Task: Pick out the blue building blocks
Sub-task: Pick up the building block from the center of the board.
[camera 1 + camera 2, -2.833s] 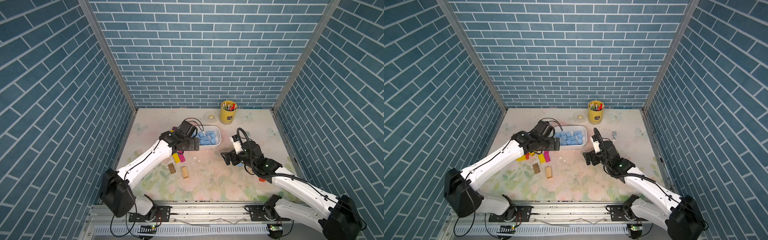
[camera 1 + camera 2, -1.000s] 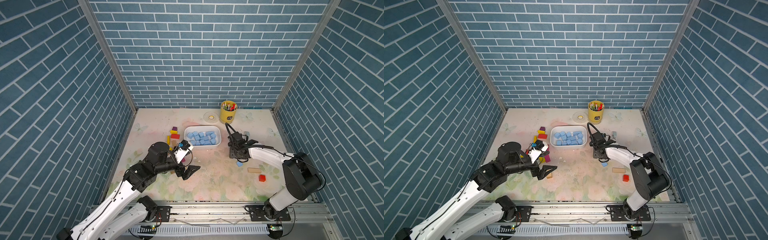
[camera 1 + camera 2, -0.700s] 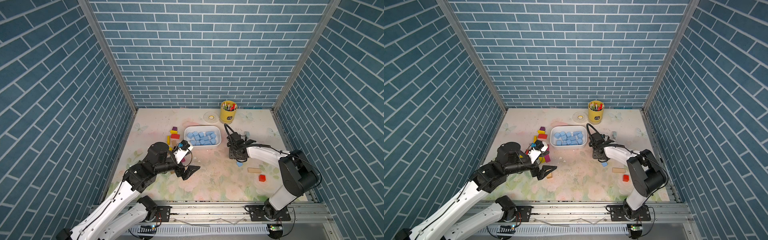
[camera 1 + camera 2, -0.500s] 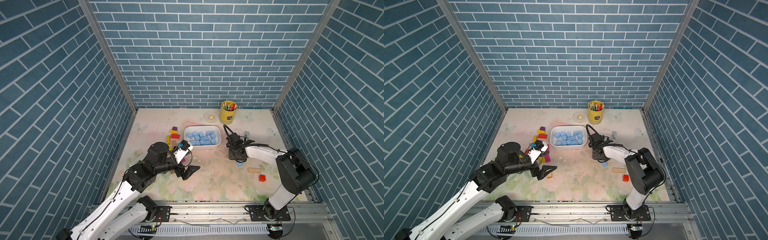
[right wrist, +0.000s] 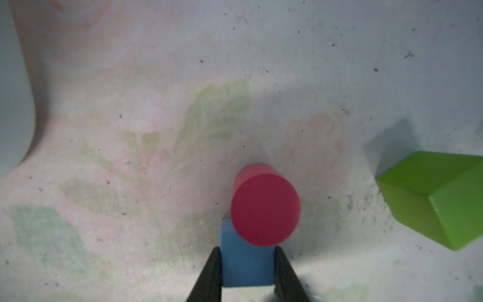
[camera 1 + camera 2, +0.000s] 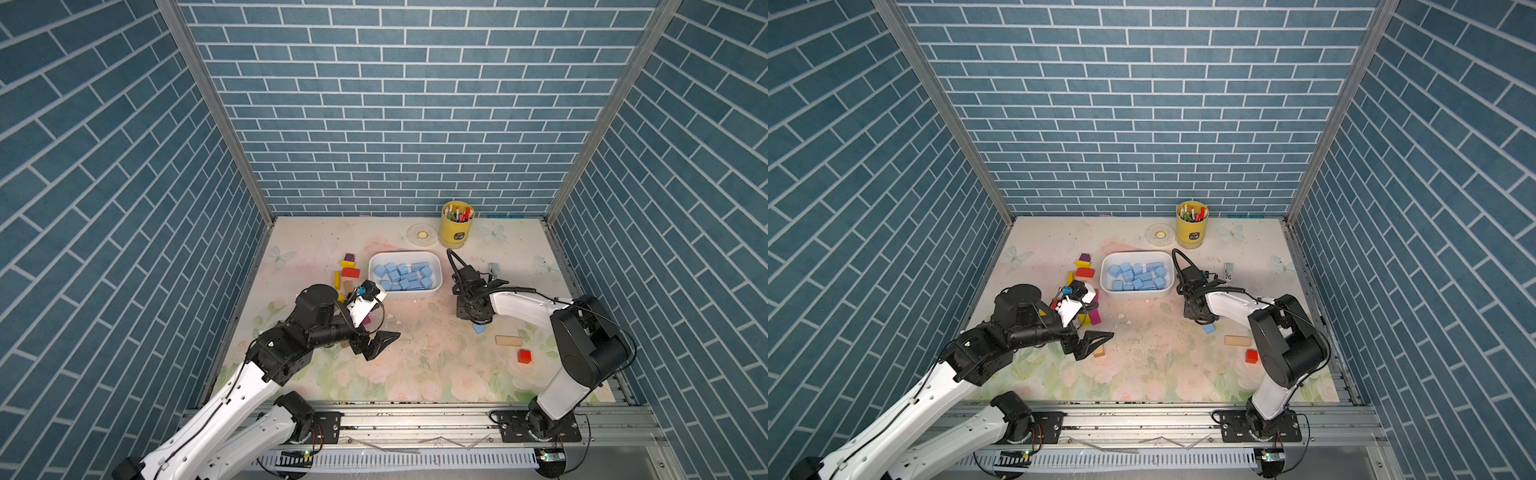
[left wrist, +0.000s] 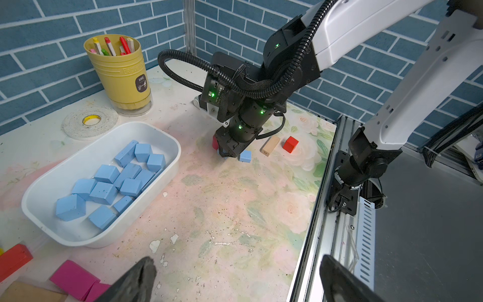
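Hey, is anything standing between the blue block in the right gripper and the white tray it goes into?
Partly: a red cylinder stands upright, close against the small light-blue block that the right gripper is shut on, roughly on the side toward the white plastic tray. Lifting first should clear it.

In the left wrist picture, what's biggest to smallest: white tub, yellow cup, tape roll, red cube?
white tub
yellow cup
tape roll
red cube
The tub is also nearest the camera.

Right gripper (image 6: pixel 473 316) (image 6: pixel 1200 318) tips self-occluded, centre right in both top views; red cylinder (image 5: pixel 265 209) half-covers blue block (image 5: pixel 245 266); green block (image 5: pixel 439 198) cropped by frame edge.
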{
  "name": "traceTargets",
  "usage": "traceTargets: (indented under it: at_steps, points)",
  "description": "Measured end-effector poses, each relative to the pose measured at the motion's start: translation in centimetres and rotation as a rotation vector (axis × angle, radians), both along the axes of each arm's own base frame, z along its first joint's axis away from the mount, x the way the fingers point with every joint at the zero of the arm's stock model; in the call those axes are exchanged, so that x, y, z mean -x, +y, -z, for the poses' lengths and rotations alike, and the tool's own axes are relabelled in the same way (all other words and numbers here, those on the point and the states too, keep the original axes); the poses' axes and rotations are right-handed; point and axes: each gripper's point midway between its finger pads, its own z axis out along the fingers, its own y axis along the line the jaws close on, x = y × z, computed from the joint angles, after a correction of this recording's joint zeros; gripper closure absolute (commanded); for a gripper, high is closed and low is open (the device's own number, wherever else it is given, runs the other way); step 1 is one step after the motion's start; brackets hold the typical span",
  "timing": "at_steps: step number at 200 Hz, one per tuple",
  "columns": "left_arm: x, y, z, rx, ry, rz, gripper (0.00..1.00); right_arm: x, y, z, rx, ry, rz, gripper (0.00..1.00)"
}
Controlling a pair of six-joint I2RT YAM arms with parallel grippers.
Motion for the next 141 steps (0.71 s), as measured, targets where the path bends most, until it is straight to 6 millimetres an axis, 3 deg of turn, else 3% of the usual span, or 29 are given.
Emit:
traceTargets:
  at_steps: [28, 61, 141]
  points:
    - [0.0, 0.0, 0.0, -0.001, 0.001, 0.0, 0.01, 0.0, 0.2, -0.6, -0.015, -0.011, -0.003, 0.81]
    - [0.0, 0.0, 0.0, -0.001, 0.001, 0.0, 0.01, -0.1, 1.0, -3.2, -0.063, -0.071, -0.018, 0.83]
    - [0.1, 0.1, 0.2, -0.007, 0.003, 0.0, 0.01, -2.4, 6.9, -10.4, -0.168, -0.194, -0.131, 0.86]
